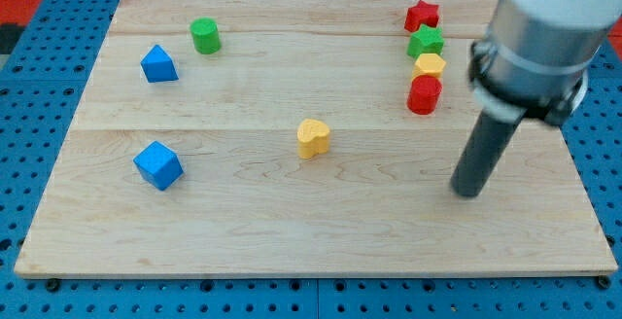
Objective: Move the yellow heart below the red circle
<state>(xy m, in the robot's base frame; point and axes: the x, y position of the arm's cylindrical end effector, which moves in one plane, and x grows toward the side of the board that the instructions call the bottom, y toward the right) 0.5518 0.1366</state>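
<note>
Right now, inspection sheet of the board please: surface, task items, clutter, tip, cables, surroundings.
Surface: pale wooden board, flat.
Job's things: yellow heart block mid-board; red circle block up and right of it, lowest in a column.
Clutter: red star block, green star block, yellow hexagon-like block above it; green cylinder block, two blue blocks at the view's left.
Tip: my tip right of the heart, touching nothing.
Cables: nothing seen.
Surroundings: blue perforated base.
</note>
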